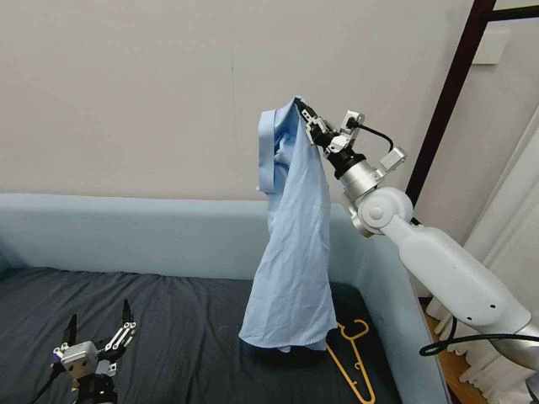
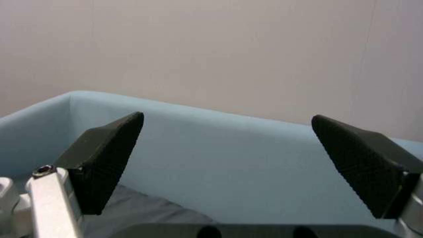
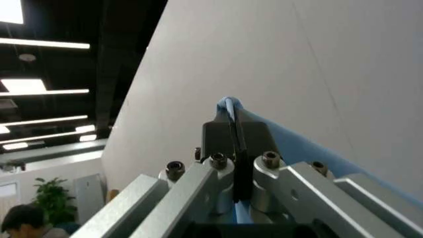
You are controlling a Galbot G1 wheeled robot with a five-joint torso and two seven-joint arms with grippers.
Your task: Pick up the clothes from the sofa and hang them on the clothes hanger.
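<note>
Risk of slipping: right gripper [image 1: 305, 118] clamped shut on just a thin fold of the blue shirt [image 1: 290, 252], held high before the wall, hem trailing down to the sofa [image 1: 126, 236] seat beside the yellow hanger [image 1: 354, 358]. Could snag that hanger, possibly touching it, or slide free on a quick swing toward the dark rack post [image 1: 446, 101]. Left gripper [image 1: 99, 318] spread open, idle low over the seat

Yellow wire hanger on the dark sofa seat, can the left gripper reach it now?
Probably not easily. The yellow wire hanger lies far right on the dark sofa seat; the open left gripper hovers at its left, and the light blue shirt hanging from the right gripper drapes between them.
</note>
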